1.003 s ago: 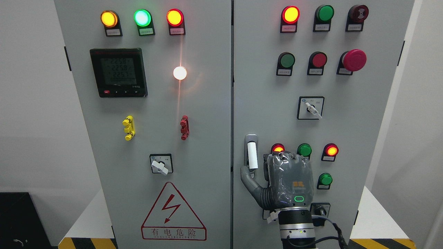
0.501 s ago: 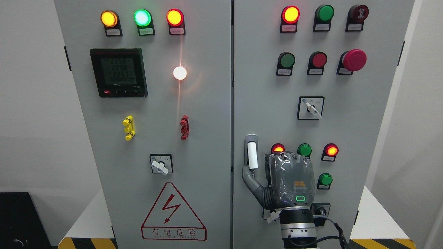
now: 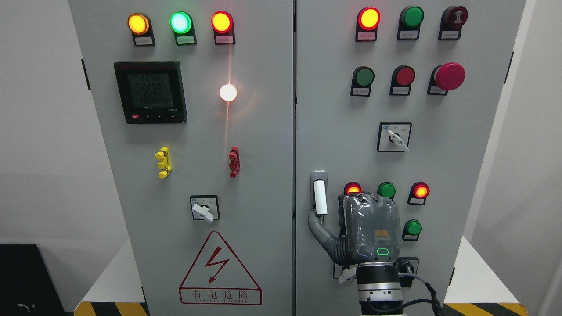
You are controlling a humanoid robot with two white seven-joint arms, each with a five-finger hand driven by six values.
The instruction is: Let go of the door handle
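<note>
**At the right cabinet door: hand and handle, item record**

Up and to the left of the right hand [image 3: 351, 228], the white door handle [image 3: 320, 197] is sitting upright in its grey recessed latch plate [image 3: 317, 176], near the inner edge of the right cabinet door [image 3: 439, 166].

The hand is showing its grey back to the camera, wrist pointing down. Its thumb [image 3: 317, 227] is extending up and leftward, the tip lying just below the handle's lower end; whether they are touching cannot be told. The other fingers are hiding behind the palm, so whether they are curled or spread cannot be told. Nothing is being held around the handle.

Just above the knuckles, a lit red lamp [image 3: 352, 188] and a green button [image 3: 386, 190] are showing; further right, a second lit red lamp [image 3: 421, 191]. Right of the hand, another green button [image 3: 412, 228] is sitting. Well above it, a rotary selector switch [image 3: 394, 137] is pointing down and right.

Far to the hand's left, on the left cabinet door [image 3: 263, 175], a digital meter [image 3: 150, 91] is displaying figures, and a red lightning warning triangle [image 3: 220, 270] is sitting low.
</note>
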